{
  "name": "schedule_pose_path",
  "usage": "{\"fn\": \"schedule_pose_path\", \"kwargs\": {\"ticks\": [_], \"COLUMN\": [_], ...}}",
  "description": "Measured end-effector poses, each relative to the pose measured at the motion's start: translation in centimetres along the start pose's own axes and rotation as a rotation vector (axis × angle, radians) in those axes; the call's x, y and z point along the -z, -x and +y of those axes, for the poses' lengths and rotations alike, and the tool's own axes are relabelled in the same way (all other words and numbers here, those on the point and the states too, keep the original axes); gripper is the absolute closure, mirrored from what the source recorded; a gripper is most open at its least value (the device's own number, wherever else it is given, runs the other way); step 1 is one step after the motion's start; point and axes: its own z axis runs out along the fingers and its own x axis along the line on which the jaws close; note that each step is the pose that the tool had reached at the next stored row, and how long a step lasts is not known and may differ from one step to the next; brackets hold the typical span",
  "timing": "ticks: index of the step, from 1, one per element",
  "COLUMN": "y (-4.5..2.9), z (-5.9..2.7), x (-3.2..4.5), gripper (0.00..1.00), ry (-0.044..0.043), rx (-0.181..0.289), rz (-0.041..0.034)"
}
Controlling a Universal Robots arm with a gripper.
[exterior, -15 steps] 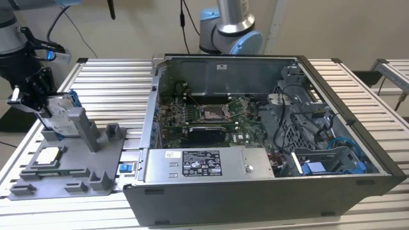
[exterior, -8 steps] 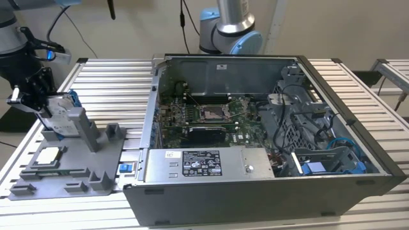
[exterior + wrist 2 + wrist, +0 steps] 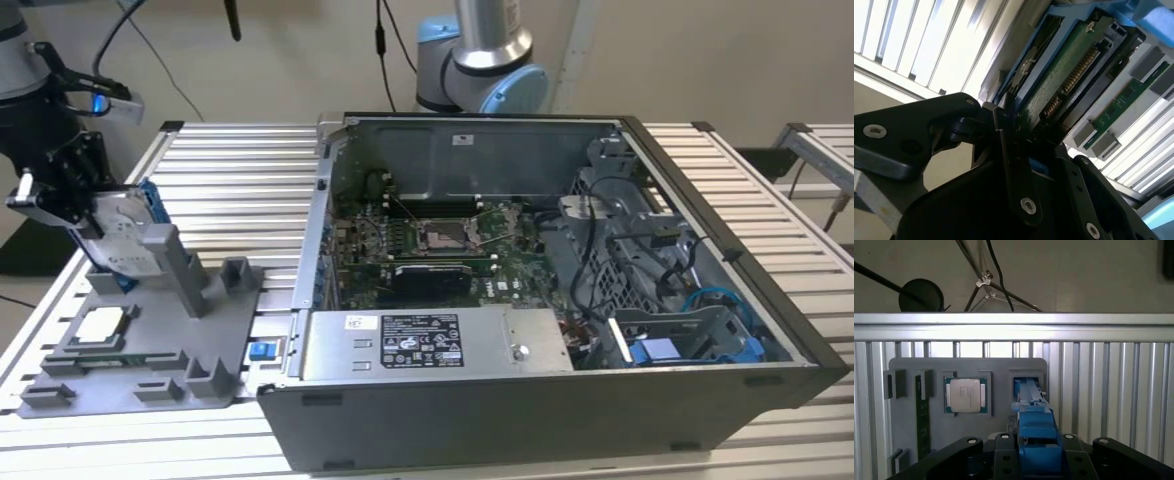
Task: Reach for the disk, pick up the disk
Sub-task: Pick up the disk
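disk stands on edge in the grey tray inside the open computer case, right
Not inside: the exterior view shows the disk standing on edge in the grey tray beside the open computer case, on the exterior view's left, with the gripper at it.

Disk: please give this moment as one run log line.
gripper: astride silver-grey rectangular disk with blue plastic rails | disk: upright in grey plastic fixture | lifted: unclear

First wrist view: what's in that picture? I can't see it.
The blue-railed disk stands on edge in a grey holder, the black pincer straddling its near end. A square silver chip sits in the holder beside it.
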Motion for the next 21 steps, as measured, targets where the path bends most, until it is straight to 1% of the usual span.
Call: {"fn": "schedule_pose_path", "kwargs": {"ticks": [4,13,21], "y": [0.00,0.00,0.00], "z": [0.00,0.01,0.01], "x": [0.49,2.19,2.74], "gripper": [1.00,1.00,1.00], "ry": [0.0000,0.0001,-0.0001], "rx": [0.000,0.000,0.000], "rz": [0.0000,0.0001,0.0000]}}
